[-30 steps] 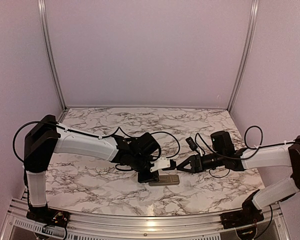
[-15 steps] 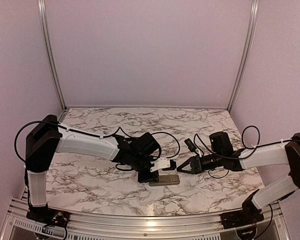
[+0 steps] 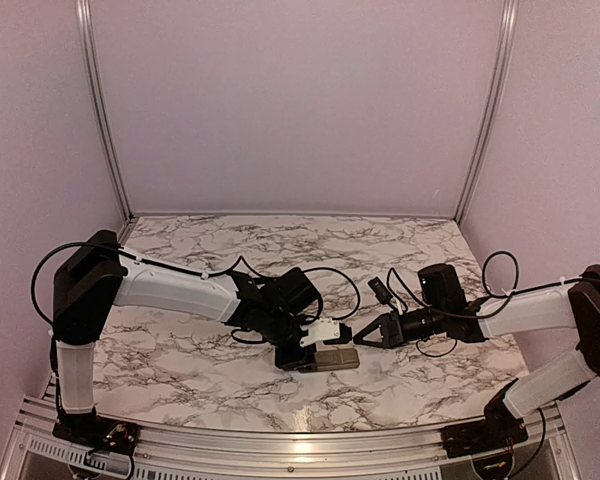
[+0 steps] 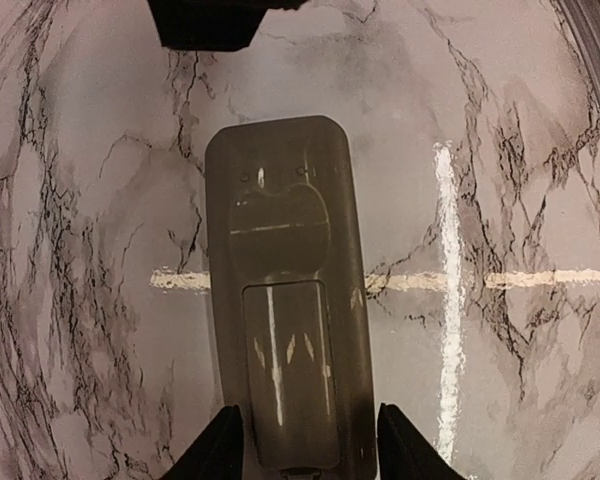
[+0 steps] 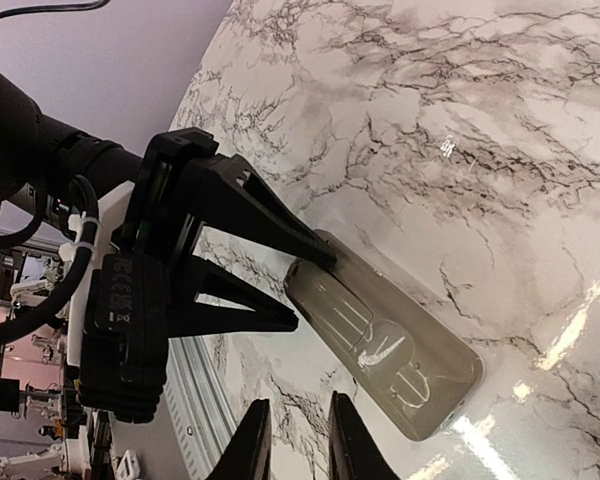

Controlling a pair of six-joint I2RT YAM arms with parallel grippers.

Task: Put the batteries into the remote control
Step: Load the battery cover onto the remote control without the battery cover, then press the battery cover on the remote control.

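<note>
Left hand [image 4: 310, 446] flanks smooth, round-cornered grey remote control [image 4: 280, 300].

My fingers [image 5: 254, 445]: two dark tips at the bottom edge, close together, with a narrow gap and nothing in it.
Remote control [image 5: 385, 345]: grey back up, flat on the marble worktop [image 5: 460, 150], just beyond my tips.
Left arm's fingers [image 5: 270, 215]: black, spread, one on either side of the remote's far end. Whether they touch it I cannot tell.
Metal rail [image 5: 195, 400]: along the worktop's edge.
</note>
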